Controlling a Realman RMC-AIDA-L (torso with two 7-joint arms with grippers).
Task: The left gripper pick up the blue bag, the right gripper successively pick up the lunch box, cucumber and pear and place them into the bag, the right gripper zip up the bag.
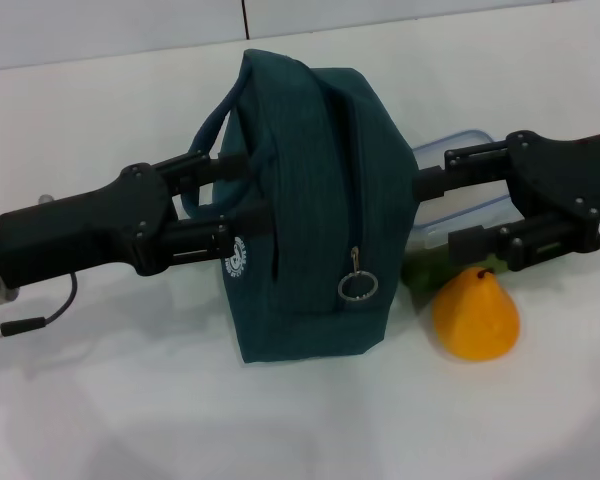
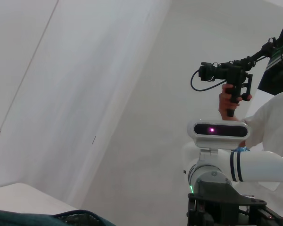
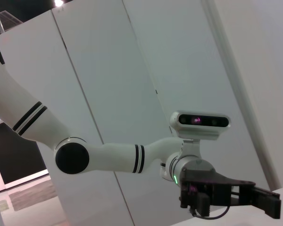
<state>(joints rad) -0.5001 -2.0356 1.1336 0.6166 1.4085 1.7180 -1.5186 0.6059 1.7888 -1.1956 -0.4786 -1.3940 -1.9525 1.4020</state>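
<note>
Seen from the head camera: blue bag (image 1: 305, 200) nearest the lens, resting on the white desk (image 1: 130, 400), long axis running away from the camera, zipper side up, ring pull (image 1: 358, 287) hanging at the near end, zipper apparently closed. Reaching in from the left, left tool (image 1: 215, 205), fingers against the bag's logo side beside the loop handle (image 1: 208, 150); no grip on the fabric. Entering from the right, right tool (image 1: 435, 205), fingers spread, upper one touching the bag's far side, nothing held.

Behind and right of the bag, partly hidden: lunch box (image 1: 460, 165) on the desk. Just in front, a sliver of cucumber (image 1: 425, 275), orientation unclear. Pear (image 1: 476, 315) on the desk, stem pointing away from the camera.

Visible only from the wrists: the other arm's wrist camera, white wall panels, a person holding a camera rig (image 2: 226, 75). Bag edge (image 2: 47, 219) low in the left wrist view.
</note>
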